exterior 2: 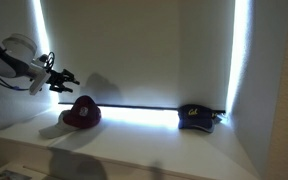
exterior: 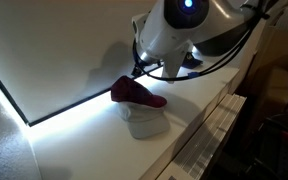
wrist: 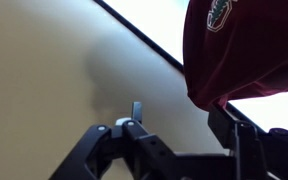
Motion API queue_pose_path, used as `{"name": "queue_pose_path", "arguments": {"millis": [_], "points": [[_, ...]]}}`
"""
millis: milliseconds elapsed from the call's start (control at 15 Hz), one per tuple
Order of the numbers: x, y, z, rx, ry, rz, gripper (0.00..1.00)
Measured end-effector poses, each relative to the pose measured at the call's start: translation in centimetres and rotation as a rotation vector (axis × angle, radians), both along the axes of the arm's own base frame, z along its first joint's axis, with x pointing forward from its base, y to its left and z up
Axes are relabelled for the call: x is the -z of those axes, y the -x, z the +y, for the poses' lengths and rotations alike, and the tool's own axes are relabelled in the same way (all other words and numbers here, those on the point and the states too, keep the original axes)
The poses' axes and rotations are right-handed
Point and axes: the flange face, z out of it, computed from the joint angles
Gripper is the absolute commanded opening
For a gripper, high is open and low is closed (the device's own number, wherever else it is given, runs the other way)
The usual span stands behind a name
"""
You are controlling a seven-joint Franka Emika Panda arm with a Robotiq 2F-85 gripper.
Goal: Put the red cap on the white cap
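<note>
- Red cap is sitting on the white cap; in this dim light, placement is appearing complete;
- Claw is hanging wide and empty beside the caps; only pulling clear is remaining.

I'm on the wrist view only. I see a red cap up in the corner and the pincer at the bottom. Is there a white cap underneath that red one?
Observer: Yes. In an exterior view the red cap lies on top of the white cap.
Operator: Where is the pincer relative to that stack?
Observer: In an exterior view the pincer hangs open above the caps and to one side, clear of them.
Operator: Anything else around?
Observer: A dark cap lies well apart from the stacked pair.
</note>
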Motion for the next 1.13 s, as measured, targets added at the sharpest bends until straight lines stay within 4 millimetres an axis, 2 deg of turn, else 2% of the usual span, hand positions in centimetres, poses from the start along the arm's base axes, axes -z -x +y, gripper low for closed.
{"name": "queue_pose_path", "arguments": {"millis": [267, 400, 533, 667, 800, 933, 1000, 1067, 1133], "points": [[0.6, -0.6, -1.4, 0.112, -0.097, 0.026, 1.0], [0.3, -2.0, -3.8, 0.227, -0.15, 0.039, 1.0], [-0.7, -4.4, -9.0, 0.362, -0.186, 0.023, 1.0], [-1.5, -6.3, -15.4, 0.506, -0.218, 0.008, 1.0], [-2.1, -7.3, -22.0, 0.65, -0.247, 0.009, 1.0], [-2.5, -7.4, -28.6, 0.786, -0.275, 0.037, 1.0], [-2.6, -7.3, -31.2, 0.827, -0.28, 0.053, 1.0], [-2.8, -7.2, -32.8, 0.846, -0.284, 0.058, 1.0], [-2.8, -7.1, -33.3, 0.853, -0.286, 0.057, 1.0]]}}
